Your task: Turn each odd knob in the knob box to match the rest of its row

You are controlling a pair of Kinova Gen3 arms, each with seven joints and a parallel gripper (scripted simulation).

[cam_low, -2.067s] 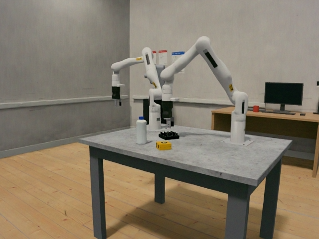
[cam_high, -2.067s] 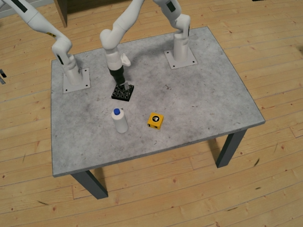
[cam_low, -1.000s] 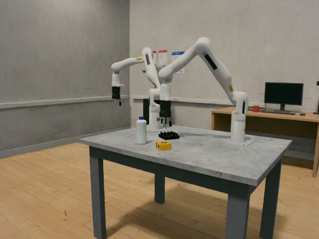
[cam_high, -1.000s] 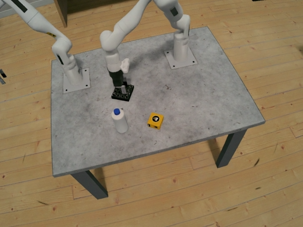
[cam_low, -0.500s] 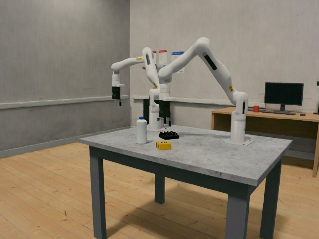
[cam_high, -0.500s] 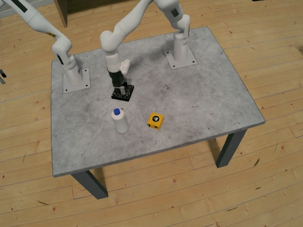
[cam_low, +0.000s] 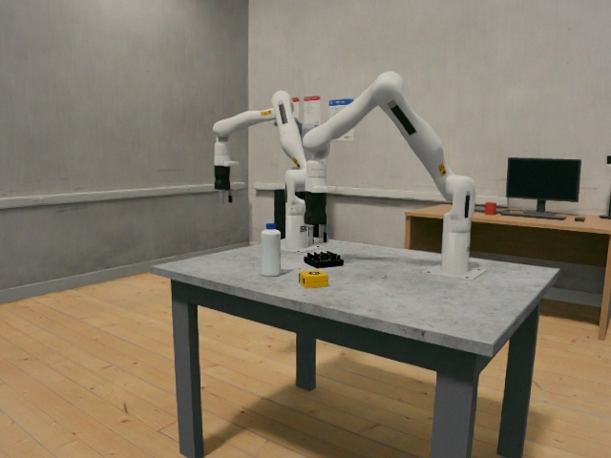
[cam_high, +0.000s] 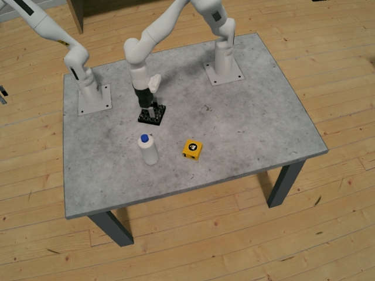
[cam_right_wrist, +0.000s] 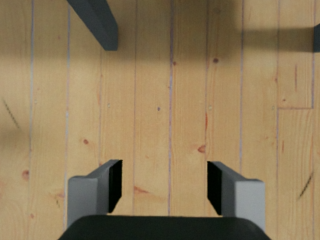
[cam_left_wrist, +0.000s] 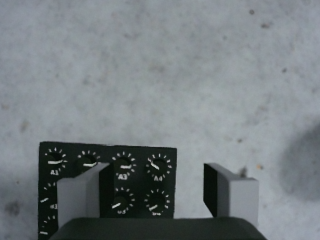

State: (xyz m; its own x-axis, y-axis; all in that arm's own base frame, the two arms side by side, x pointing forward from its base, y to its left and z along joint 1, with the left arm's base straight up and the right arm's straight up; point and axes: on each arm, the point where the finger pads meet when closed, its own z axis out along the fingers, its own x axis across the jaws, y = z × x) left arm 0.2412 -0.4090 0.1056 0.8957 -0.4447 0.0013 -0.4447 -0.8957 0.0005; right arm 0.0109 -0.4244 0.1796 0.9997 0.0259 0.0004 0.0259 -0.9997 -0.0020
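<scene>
Robotics lab/office rm: 2 arms bolted to tbl (cam_high: pixel 211 169) (cam_low: pixel 394 305), desk (cam_low: pixel 567 224) w/ monitor (cam_low: pixel 543 179) (mug (cam_low: pixel 490 208) too).
</scene>
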